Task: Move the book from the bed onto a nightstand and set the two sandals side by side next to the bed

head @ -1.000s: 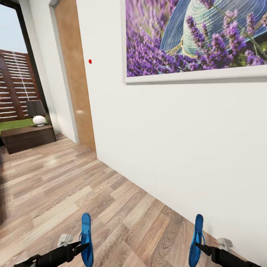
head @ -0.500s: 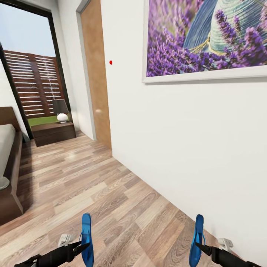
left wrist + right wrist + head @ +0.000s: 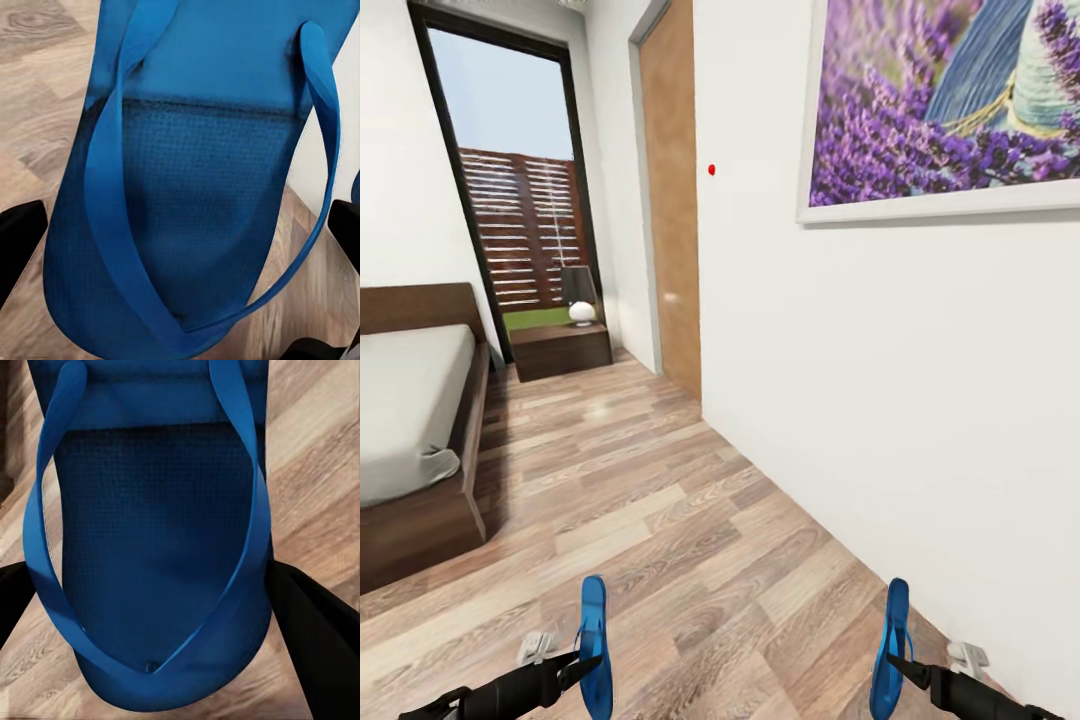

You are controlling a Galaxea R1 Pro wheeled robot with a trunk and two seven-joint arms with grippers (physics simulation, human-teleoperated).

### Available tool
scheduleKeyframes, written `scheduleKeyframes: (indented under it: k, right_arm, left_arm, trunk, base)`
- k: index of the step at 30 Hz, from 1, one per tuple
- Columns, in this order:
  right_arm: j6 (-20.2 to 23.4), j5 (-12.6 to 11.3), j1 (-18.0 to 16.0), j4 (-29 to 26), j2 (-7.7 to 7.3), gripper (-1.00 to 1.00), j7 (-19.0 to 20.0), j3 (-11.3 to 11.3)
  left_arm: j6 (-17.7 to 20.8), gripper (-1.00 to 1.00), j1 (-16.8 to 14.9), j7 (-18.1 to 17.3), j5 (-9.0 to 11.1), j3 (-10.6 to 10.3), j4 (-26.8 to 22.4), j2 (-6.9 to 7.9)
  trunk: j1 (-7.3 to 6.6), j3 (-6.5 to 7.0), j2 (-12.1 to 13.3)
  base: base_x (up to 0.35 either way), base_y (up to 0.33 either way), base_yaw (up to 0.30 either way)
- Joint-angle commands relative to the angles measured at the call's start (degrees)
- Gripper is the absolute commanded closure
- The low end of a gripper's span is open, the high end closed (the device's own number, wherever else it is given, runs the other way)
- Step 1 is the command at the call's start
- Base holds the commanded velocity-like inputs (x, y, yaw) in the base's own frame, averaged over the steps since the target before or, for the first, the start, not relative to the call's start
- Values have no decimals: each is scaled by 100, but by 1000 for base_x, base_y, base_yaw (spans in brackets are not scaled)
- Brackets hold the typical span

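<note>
Gripping blue sandals [image 3: 594, 640], both grippers [image 3: 582, 662].

1. Our head camera has swung left; both arms sit at the same spot in the picture as before, so only the view turned.
2. The low bed with pale grey mattress and dark brown wood frame [image 3: 420, 420], absent a second ago, now lies ahead and left of our left gripper [image 3: 588, 662].
3. The small dark-wood nightstand [image 3: 563, 350], brown wooden door [image 3: 672, 200] and framed lavender picture [image 3: 945, 100] have all slid rightward across the view.
</note>
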Motion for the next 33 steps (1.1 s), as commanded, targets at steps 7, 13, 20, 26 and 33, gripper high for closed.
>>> scheduleKeyframes:
  k: [7, 13, 20, 26, 33]
  right_arm:
    - [11, 11, -2, 1, -1, 100, 22, -46]
    - [11, 11, -2, 1, -1, 100, 27, -46]
    - [11, 11, -2, 1, -1, 100, 32, -46]
    - [11, 11, -2, 1, -1, 100, 38, -46]
    - [11, 11, -2, 1, -1, 100, 46, -46]
  left_arm:
    - [-60, 100, -6, -6, 10, 1, 6, 0]
    - [-60, 100, -4, -6, 10, 1, 6, 0]
    - [-60, 100, -4, -6, 9, 1, 6, 0]
    - [-60, 100, -3, -6, 10, 1, 6, 0]
    - [-60, 100, -5, -6, 11, 1, 6, 0]
  trunk:
    - [-1, -6, -3]
    - [-1, -6, -3]
    - [-1, -6, -3]
    - [-1, -6, -3]
    - [-1, -6, -3]
  base:
    - [0, 0, 292]
    - [0, 0, 264]
    - [0, 0, 67]
    - [0, 0, 3]
    - [1, 0, 0]
